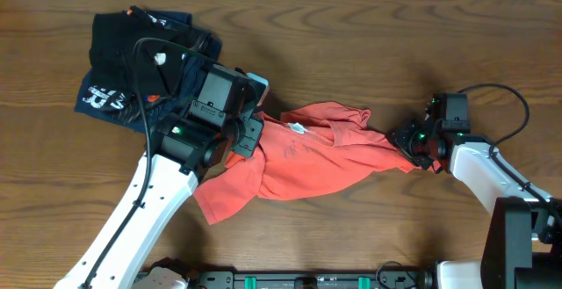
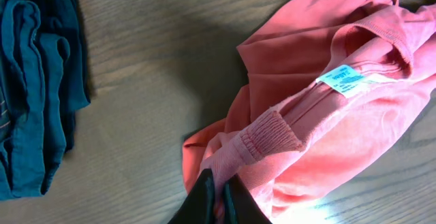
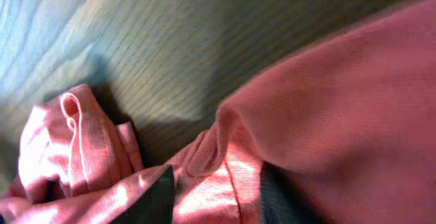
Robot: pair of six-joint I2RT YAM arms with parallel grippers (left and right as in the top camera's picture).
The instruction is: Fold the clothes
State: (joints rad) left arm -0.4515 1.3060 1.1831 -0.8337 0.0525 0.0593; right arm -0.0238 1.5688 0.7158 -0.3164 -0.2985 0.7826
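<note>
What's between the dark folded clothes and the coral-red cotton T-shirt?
Just bare brown wooden table between the dark folded clothes and coral-red cotton T-shirt, per the left wrist view.

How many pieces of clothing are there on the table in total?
3. The coral-red T-shirt lies crumpled in the middle of the table. The navy garment with white lettering and the black garment sit piled at the far-left corner; that pile may hide more.
</note>
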